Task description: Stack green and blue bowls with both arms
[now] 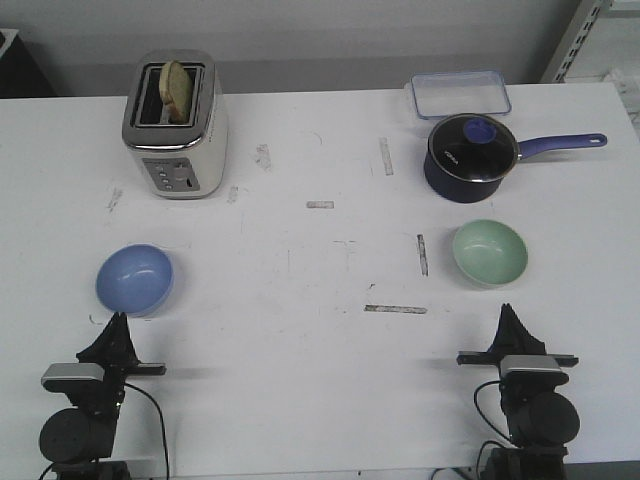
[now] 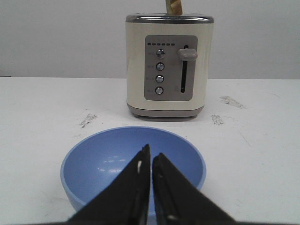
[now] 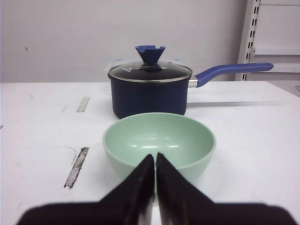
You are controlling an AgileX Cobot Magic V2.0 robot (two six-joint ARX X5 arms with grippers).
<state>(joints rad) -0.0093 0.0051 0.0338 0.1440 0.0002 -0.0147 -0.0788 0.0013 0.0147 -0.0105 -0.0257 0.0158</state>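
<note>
The blue bowl [image 1: 134, 279] stands upright and empty on the left of the white table; it also shows in the left wrist view [image 2: 108, 161]. The green bowl [image 1: 489, 252] stands upright and empty on the right; it also shows in the right wrist view [image 3: 159, 140]. My left gripper [image 1: 119, 320] is shut and empty, just in front of the blue bowl, its tips [image 2: 151, 156] over the near rim. My right gripper [image 1: 508, 312] is shut and empty, a short way in front of the green bowl, also seen in the right wrist view [image 3: 155, 157].
A cream toaster [image 1: 175, 125] with a slice of toast stands at the back left. A dark blue saucepan [image 1: 470, 155] with glass lid and long handle stands behind the green bowl. A clear plastic container [image 1: 458, 94] lies behind it. Tape marks dot the table [image 1: 320, 290].
</note>
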